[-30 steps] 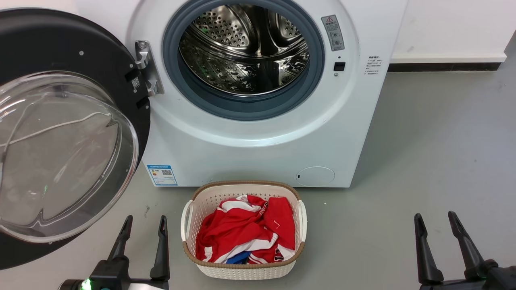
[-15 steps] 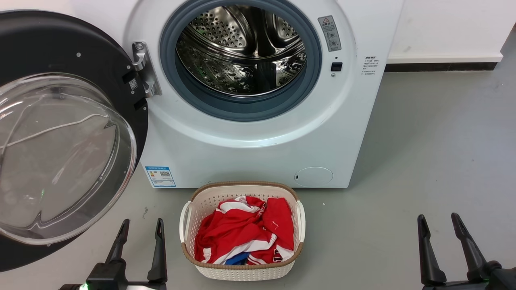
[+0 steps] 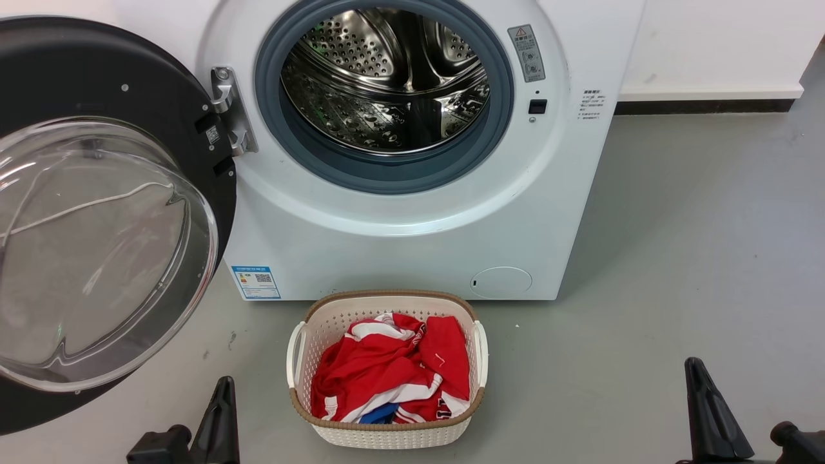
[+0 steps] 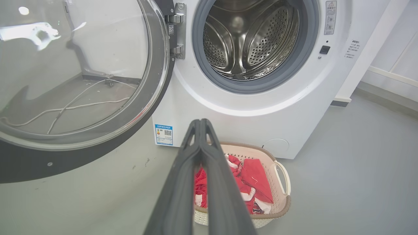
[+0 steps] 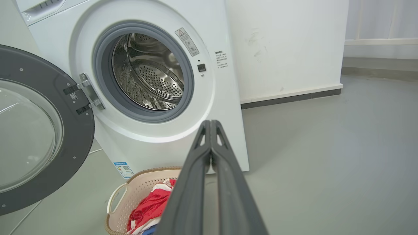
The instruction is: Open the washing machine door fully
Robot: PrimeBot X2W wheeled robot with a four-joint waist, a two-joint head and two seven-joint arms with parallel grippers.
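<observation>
The white washing machine (image 3: 399, 238) faces me with its steel drum (image 3: 387, 77) exposed. Its round black washing machine door (image 3: 161, 96) with the clear glass bowl (image 3: 97, 245) is swung out wide to the left on its hinge (image 3: 229, 109). My left gripper (image 3: 224, 386) sits low on the floor side, below the door's lower edge and apart from it, shut on nothing. My right gripper (image 3: 695, 367) is at the lower right, far from the machine, also shut and empty. The left wrist view shows the left gripper (image 4: 200, 122) with fingers pressed together, and the right wrist view shows the same for the right gripper (image 5: 210, 123).
A white woven basket (image 3: 387, 438) holding red and white clothes (image 3: 393, 374) stands on the grey floor in front of the machine, between my grippers. A white wall with a dark baseboard (image 3: 709, 106) runs to the right. A white cable shows through the door glass.
Both grippers went from open to shut and dropped lower in the head view. The door and basket stayed put.
</observation>
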